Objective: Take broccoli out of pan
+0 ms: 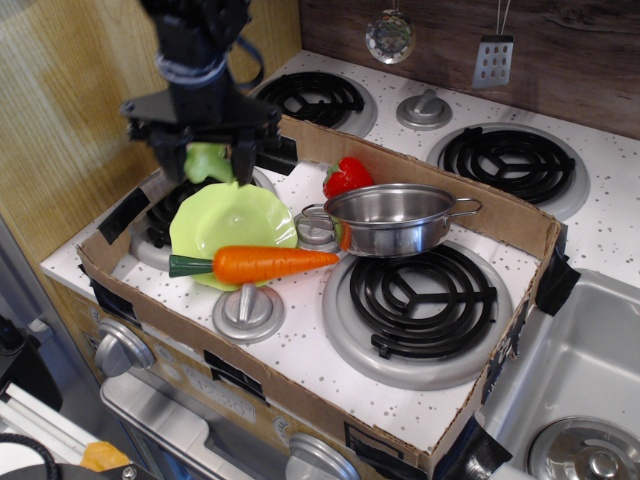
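My gripper is shut on the light-green lumpy broccoli and holds it in the air over the back left of the light-green scalloped plate. The shiny steel pan with two wire handles sits at the back edge of the front right burner, to the right of the gripper, and looks empty inside.
An orange carrot lies across the plate's front. A red pepper sits behind the pan. A low cardboard wall fences in the stove top. A sink is at the far right.
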You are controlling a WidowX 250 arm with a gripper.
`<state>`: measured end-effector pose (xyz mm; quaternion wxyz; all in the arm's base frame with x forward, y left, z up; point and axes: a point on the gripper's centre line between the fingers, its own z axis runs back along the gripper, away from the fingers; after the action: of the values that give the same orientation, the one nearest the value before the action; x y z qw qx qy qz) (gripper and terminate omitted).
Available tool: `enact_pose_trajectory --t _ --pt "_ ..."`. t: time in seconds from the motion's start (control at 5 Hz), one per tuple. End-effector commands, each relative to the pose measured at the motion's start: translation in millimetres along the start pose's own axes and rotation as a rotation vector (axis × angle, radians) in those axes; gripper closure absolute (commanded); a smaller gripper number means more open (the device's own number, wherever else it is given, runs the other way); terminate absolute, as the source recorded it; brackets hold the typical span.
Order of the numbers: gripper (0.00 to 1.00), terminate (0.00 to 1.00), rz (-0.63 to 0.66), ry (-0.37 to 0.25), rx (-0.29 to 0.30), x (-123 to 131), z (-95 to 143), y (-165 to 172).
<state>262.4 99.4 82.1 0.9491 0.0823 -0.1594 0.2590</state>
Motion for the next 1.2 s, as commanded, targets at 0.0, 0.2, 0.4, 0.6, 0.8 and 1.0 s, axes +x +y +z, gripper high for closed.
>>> enact_pose_trajectory --t 0.0,0.2,0.4,0.6,0.8,1.0 --pt "1.00 0.00 0.077 -0.018 -0.004 -26.5 16.2 14.8" --pt "1.00 0.00 0.096 -0.016 -0.009 -40.8 12.2 26.7" --pt "1.00 0.00 0.096 0.003 -0.020 -47.0 7.2 43.2" --pt "1.00 0.00 0.089 0.005 -0.027 -45.8 0.8 59.0" --pt "1.00 0.00 0.076 0.012 -0.038 -41.3 -7.1 71.4" --pt "0.00 0.00 0.044 0.004 -0.053 -36.8 -11.7 76.4"
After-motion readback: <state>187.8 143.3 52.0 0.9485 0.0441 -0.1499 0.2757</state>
